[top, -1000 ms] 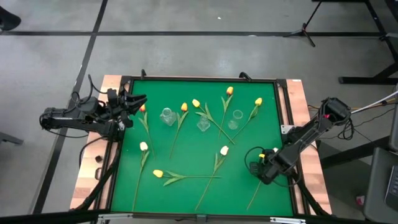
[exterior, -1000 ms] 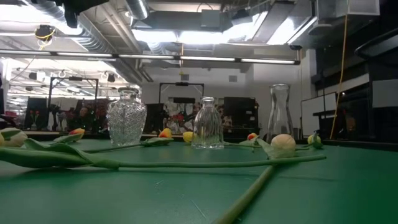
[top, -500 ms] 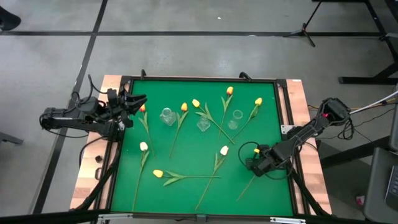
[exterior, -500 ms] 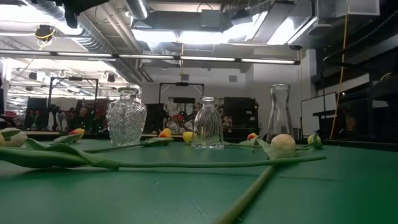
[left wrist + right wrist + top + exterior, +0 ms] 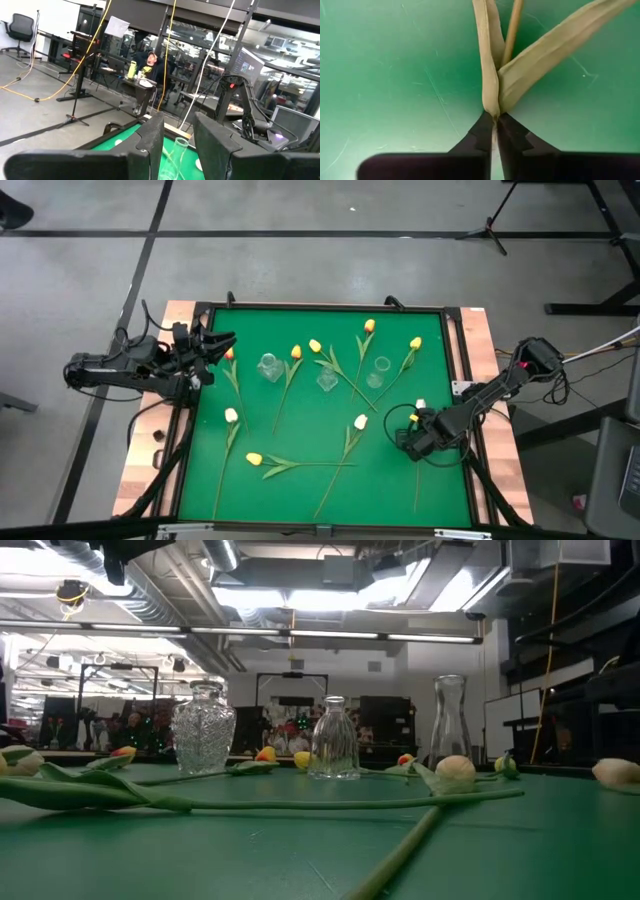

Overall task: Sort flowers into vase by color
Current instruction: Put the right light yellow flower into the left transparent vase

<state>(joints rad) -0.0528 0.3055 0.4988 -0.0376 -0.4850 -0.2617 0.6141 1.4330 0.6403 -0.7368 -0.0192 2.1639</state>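
1. Nine flowers show on the green table from overhead; eight lie loose across it and one is at our right gripper.
2. Our right gripper sits low over the mat, and its jaws are pinched shut on the stem of a white tulip, right where two leaves fork away from the fingertips.
3. That tulip's white bud lies just beyond the jaws toward the far edge, while its stem trails back from them toward the near edge.
4. Three clear glass vases stand near the table's middle, well away from those jaws; the loose tulips lie around and between them.
5. Our left gripper waits at the table's left edge, a tulip with an orange bud just beside its tips.
6. We see its two fingers standing apart in the wrist view with nothing between them, one vase rim showing past the gap.
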